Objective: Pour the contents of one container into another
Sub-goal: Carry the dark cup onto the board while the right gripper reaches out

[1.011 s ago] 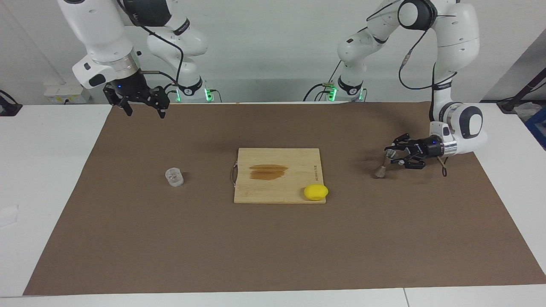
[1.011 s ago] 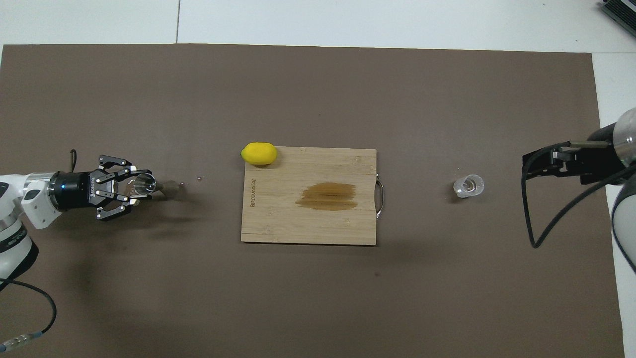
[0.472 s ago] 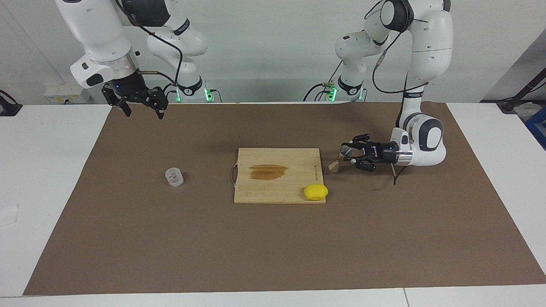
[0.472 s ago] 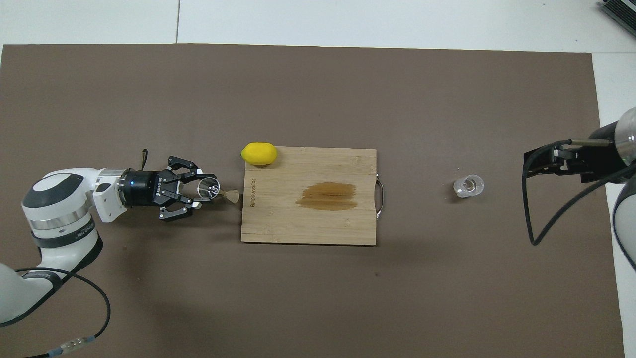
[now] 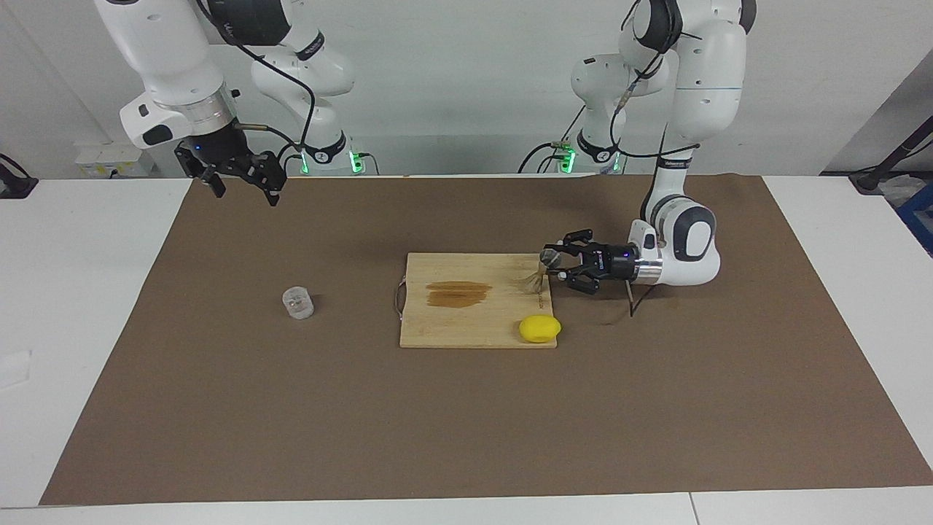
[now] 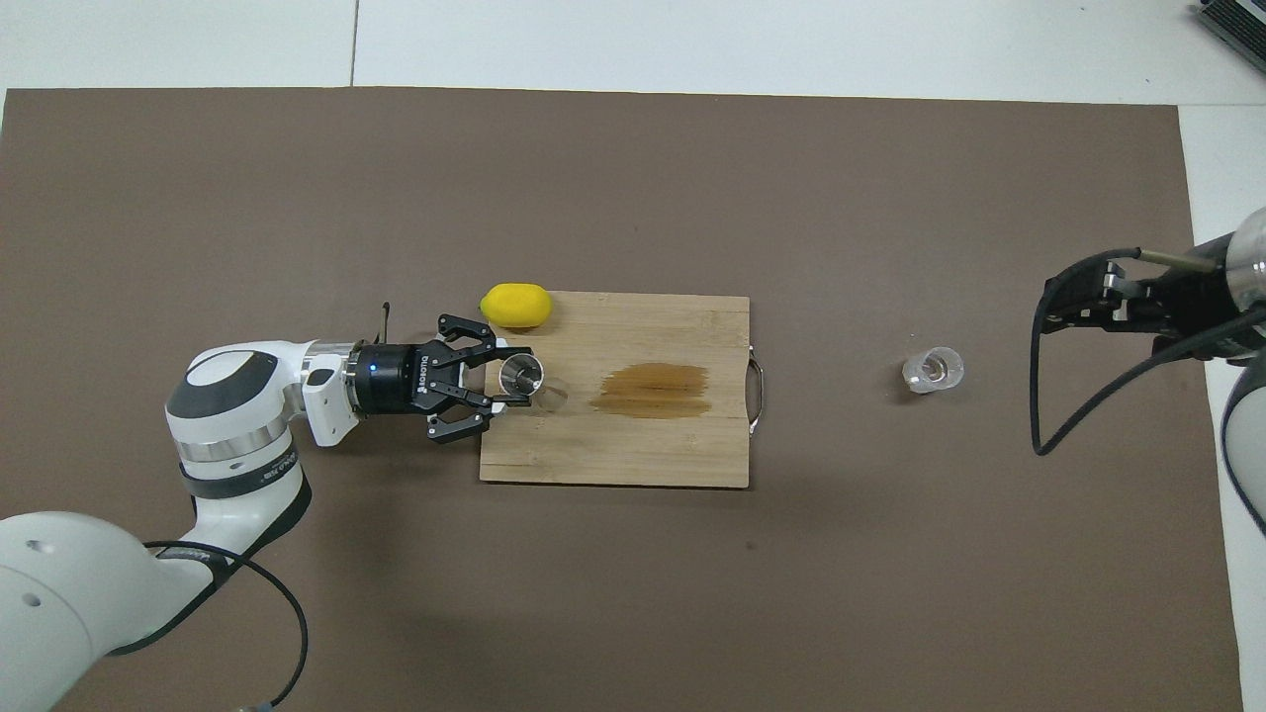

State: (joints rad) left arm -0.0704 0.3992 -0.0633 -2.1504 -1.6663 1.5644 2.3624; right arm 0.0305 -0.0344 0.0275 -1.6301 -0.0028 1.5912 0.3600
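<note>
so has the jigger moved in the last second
Yes. The left gripper has carried the jigger from the mat to over the cutting board, toward the right arm's end.

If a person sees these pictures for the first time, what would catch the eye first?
Probably the left gripper, shut on a small shiny steel hourglass-shaped jigger over the wooden cutting board at mid-table. Next, the bright yellow lemon on that board's corner. The small clear glass cup stands alone toward the right arm's end, the open right gripper raised above the mat.

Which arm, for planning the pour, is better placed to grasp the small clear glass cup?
Right: the right gripper is open, empty, at the end with the glass cup; the left gripper holds the steel hourglass jigger.
</note>
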